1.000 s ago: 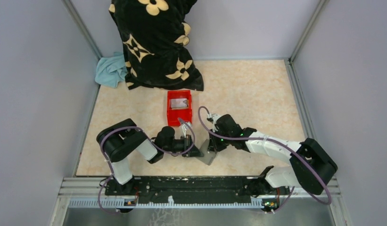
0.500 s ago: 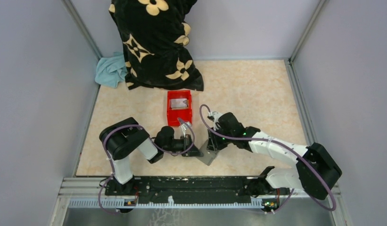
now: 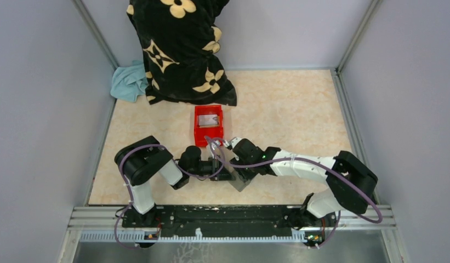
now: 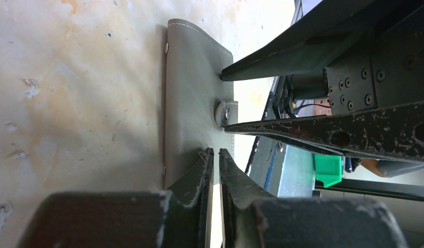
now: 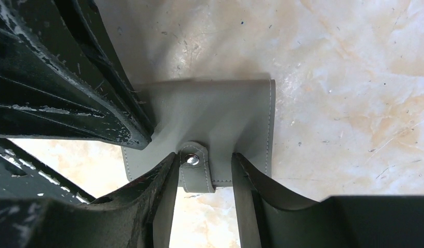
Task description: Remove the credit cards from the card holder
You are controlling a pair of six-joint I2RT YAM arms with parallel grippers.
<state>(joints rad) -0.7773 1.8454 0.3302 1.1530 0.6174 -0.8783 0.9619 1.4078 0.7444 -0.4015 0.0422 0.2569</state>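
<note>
The card holder [image 4: 191, 98], a flat grey wallet, is folded closed, its snap tab [image 5: 197, 168] fastened. My left gripper [image 4: 216, 153] is shut, with its fingertips on top of it, and holds it down on the table. My right gripper [image 5: 204, 160] is open, with a finger on each side of the snap tab and neither pressing it. From above, the card holder [image 3: 243, 182] shows between the left gripper [image 3: 227, 175] and the right gripper [image 3: 239, 167]. A silver-grey credit card [image 3: 210, 119] lies in the red bin [image 3: 199, 134]. No other cards show.
The red bin stands just beyond both grippers. A black cloth with cream flowers [image 3: 181, 49] and a teal cloth [image 3: 129, 81] lie at the back left. Grey walls close in three sides of the beige tabletop [image 3: 288, 109].
My right gripper has opened and moved left, closing in on the card holder's snap tab. The left arm and the card holder have stayed where they were.
</note>
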